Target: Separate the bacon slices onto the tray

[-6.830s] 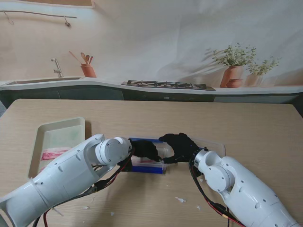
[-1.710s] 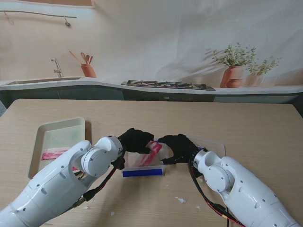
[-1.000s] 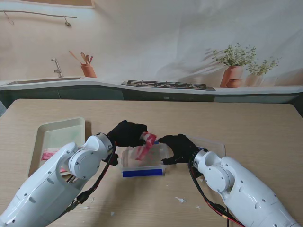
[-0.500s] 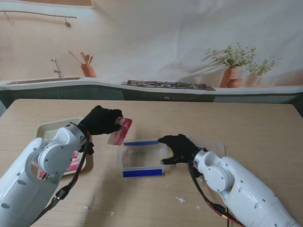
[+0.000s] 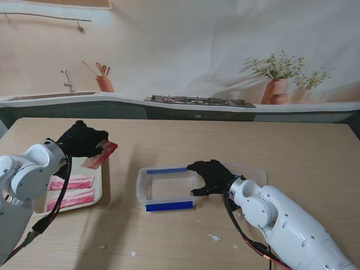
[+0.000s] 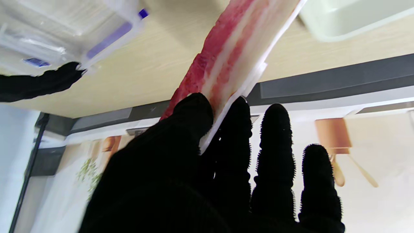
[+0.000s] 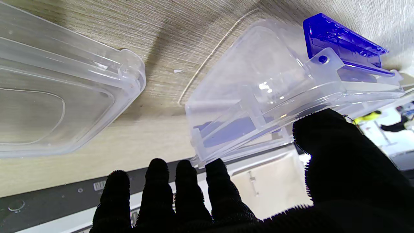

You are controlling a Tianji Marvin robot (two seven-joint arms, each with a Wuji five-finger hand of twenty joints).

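So on the left, the left hand (image 5: 82, 139) is pinching one bacon slice (image 5: 100, 154) between thumb and index finger, the other fingers just fanned out. The slice hangs off the fingertips over the right edge of the tray (image 5: 99, 194), which sits just under and nearer to me from that hand. Two slices (image 5: 71, 190) are already lying flat in the tray, side by side.

Looks like we're mid-carry on slice three. Next move as I read it: swing the hand a bit further over the tray, lower it onto a free bit of the floor clear of the other two, then let go without the slice folding on itself.

Moving right, the clear container (image 5: 166, 189) with blue clips sits well away from the left hand. The right hand (image 5: 211, 175) is wide open at the container's right wall, not gripping it. Its lid (image 5: 247, 169) lies on the surface just behind that hand.

Compared with half a second back, the left hand has travelled from beside the container to over the tray edge, and the right hand hasn't budged.
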